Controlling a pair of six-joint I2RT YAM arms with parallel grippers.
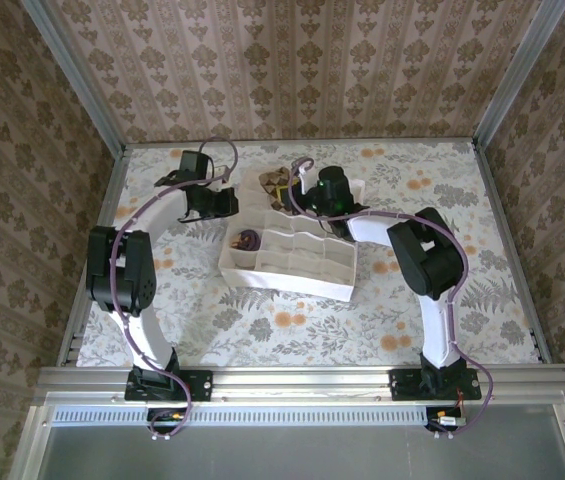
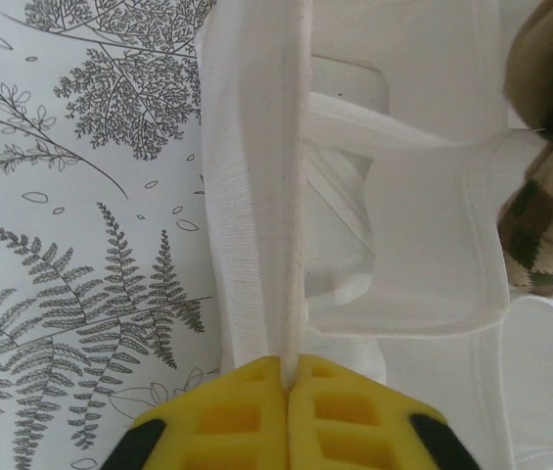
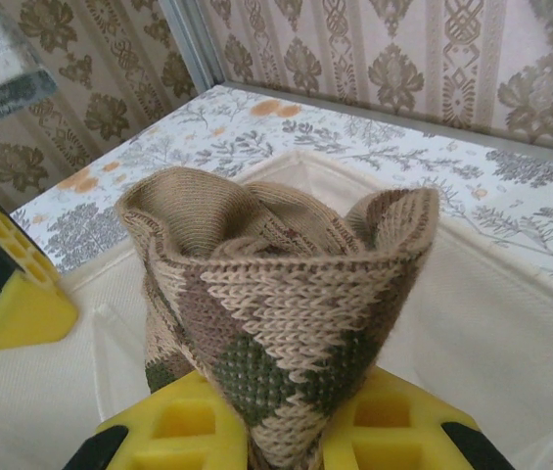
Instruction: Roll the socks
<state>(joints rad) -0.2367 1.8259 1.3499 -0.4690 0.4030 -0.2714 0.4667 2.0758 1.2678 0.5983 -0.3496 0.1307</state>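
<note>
A brown-tan argyle sock (image 3: 286, 294) is bunched up with its cuff open, and my right gripper (image 3: 286, 431) is shut on its lower end. In the top view this sock (image 1: 280, 183) sits at the back of the white divider box (image 1: 292, 285), with the right gripper (image 1: 300, 195) next to it. A dark purple sock (image 1: 248, 240) lies rolled in a cell at the box's left end. My left gripper (image 2: 286, 377) is shut on the thin upright wall of the box (image 2: 256, 196); from above, the left gripper (image 1: 236, 204) is at the box's back left corner.
The box stands mid-table on a floral cloth (image 1: 292, 330). Patterned walls close the table in on three sides. The argyle sock (image 2: 550, 215) shows at the right edge of the left wrist view. A yellow finger of the left gripper (image 3: 12, 284) is close to the sock's left.
</note>
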